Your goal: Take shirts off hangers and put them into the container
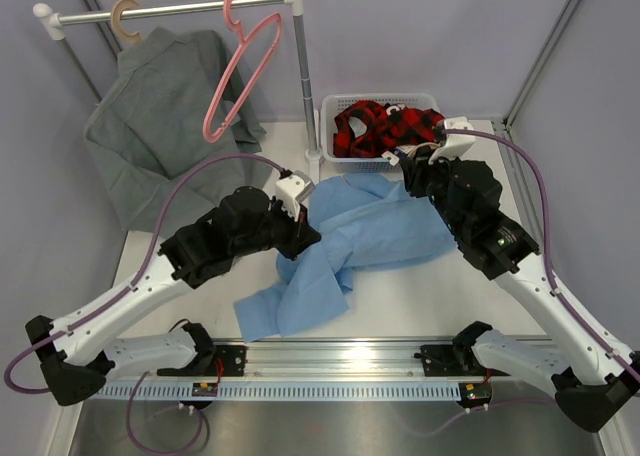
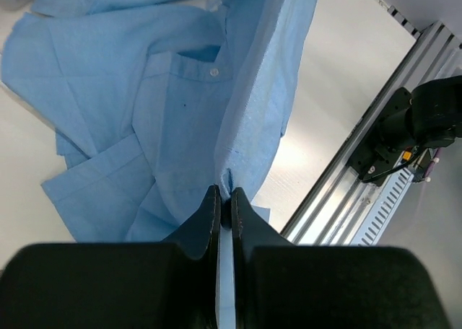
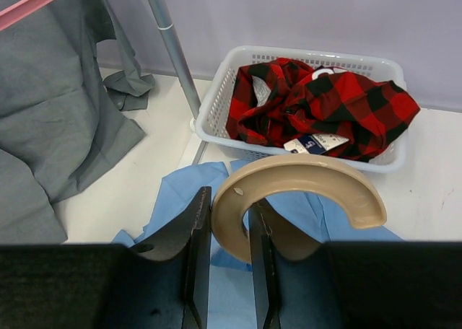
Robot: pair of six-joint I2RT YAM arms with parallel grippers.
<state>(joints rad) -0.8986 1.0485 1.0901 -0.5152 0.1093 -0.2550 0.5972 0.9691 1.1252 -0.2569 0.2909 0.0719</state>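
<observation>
The light blue shirt (image 1: 375, 226) lies crumpled on the table between both arms. My left gripper (image 2: 225, 195) is shut on a raised fold of this shirt (image 2: 180, 105). My right gripper (image 3: 229, 199) is shut on the hook of a tan hanger (image 3: 303, 174), held just above the blue cloth; the hanger's body is hidden. The red-and-black plaid shirt (image 1: 385, 126) fills the white mesh container (image 1: 330, 106) at the back. The grey shirt (image 1: 160, 116) hangs from another tan hanger (image 1: 125, 21) on the rail. An empty pink hanger (image 1: 240, 71) hangs beside it.
The rack's rail (image 1: 170, 11) runs across the back left, and its upright post (image 1: 303, 76) stands right next to the container. A metal track (image 1: 340, 361) with both arm bases lines the near edge. Wall frames close the right side.
</observation>
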